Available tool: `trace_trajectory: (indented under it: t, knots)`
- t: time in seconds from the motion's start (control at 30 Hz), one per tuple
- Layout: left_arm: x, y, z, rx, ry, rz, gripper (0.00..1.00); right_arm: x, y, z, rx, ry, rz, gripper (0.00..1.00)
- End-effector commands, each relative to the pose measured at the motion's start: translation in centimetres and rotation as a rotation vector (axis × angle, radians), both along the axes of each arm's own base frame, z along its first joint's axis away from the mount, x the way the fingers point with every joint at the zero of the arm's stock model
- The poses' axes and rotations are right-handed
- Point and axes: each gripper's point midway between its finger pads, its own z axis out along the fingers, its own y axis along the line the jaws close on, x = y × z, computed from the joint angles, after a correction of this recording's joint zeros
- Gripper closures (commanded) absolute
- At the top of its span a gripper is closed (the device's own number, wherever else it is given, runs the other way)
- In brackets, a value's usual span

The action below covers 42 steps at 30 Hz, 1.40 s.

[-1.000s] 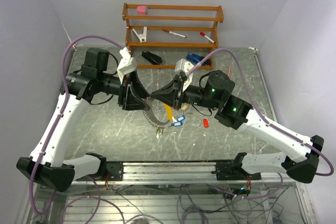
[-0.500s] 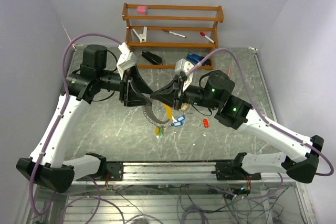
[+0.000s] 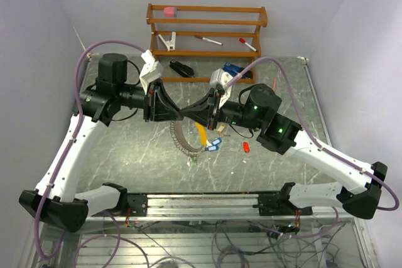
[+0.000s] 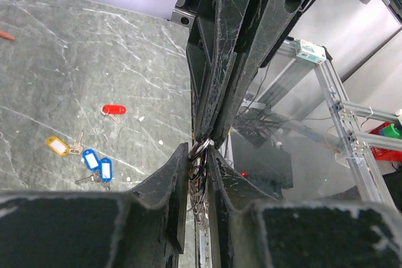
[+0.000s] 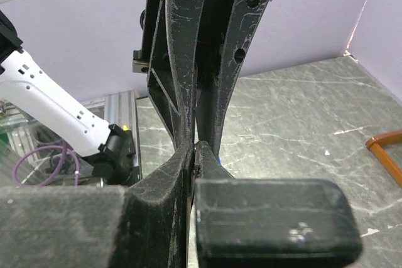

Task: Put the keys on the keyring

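My right gripper (image 5: 194,150) is clamped tight. Its tips pinch the thin wire of the keyring (image 4: 201,149), which hangs from them toward the table (image 3: 125,155). My left gripper (image 4: 198,158) meets it tip to tip from the opposite side, its fingers drawn in close on either side of the same wire. Whether they actually press on it I cannot tell. Both arms reach in over the middle of the table, and the ring's curve dangles under the point where they meet. Below and to my right, keys lie on the grey veined top: a yellow-tagged key (image 3: 201,134) just beside the ring, two blue-tagged keys (image 3: 215,144) near it, and a red-tagged key (image 3: 245,147) a little farther out — apart from the rest.
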Motion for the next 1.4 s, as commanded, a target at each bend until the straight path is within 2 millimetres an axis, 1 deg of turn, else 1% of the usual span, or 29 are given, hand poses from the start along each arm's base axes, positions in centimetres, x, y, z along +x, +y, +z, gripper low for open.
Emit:
trace_trajectory:
  t: [0.0,0.07,0.3,0.4,0.6,0.63,0.7,0.73,0.83,0.97,1.07,1.13,1.2,1.23,1.3,1.37]
  knots:
    - [0.0,0.0,0.0,-0.004,-0.014,0.010,0.78,-0.3,-0.4,2.9,0.086,-0.044,-0.003,1.00]
    - [0.0,0.0,0.0,-0.001,-0.012,0.014,0.81,-0.3,-0.4,2.8,0.089,-0.042,-0.005,1.00]
    - [0.2,-0.1,-0.1,0.000,-0.007,0.027,0.85,0.1,-0.9,3.0,0.105,-0.046,-0.042,1.00]
    - [0.2,0.0,0.1,-0.002,-0.019,0.030,0.93,0.2,-1.1,3.0,0.111,-0.040,-0.052,1.00]
    - [-0.1,0.1,0.6,-0.009,-0.043,0.010,0.93,0.5,-1.6,3.2,0.131,-0.018,-0.088,1.00]
    - [-0.2,0.1,0.5,-0.009,-0.046,0.007,0.93,0.6,-1.8,3.2,0.134,-0.012,-0.097,0.96]
    - [-0.4,0.1,0.5,-0.013,-0.052,-0.005,0.93,0.8,-2.3,3.8,0.149,-0.004,-0.129,0.78]
    - [-0.5,0.1,0.4,-0.015,-0.057,-0.011,0.93,1.0,-2.7,4.1,0.158,-0.002,-0.148,0.72]
    - [-0.8,0.2,0.3,-0.019,-0.064,-0.022,0.93,1.3,-3.7,4.9,0.177,-0.007,-0.191,0.67]
    - [-1.1,0.2,0.3,-0.025,-0.072,-0.043,0.93,1.3,-4.3,6.0,0.185,-0.017,-0.212,0.62]
    - [-1.4,0.3,0.3,-0.024,-0.087,-0.051,0.93,1.9,-5.3,6.4,0.186,-0.021,-0.269,0.55]
    - [-1.4,0.5,0.0,-0.011,-0.109,-0.047,0.93,2.9,-6.0,6.0,0.161,-0.008,-0.340,0.53]
    - [-1.2,0.7,-0.7,0.016,-0.146,-0.034,0.93,4.2,-6.8,5.0,0.111,0.022,-0.421,0.50]
    - [-1.2,0.9,-1.3,0.038,-0.151,-0.027,0.93,4.9,-7.1,4.1,0.072,0.047,-0.465,0.50]
    - [-1.0,1.2,-2.3,0.083,-0.183,-0.019,0.93,5.5,-7.4,2.6,0.000,0.089,-0.498,0.48]
    - [-0.6,1.4,-3.3,0.120,-0.200,-0.011,0.93,6.0,-7.7,1.3,-0.058,0.126,-0.519,0.42]
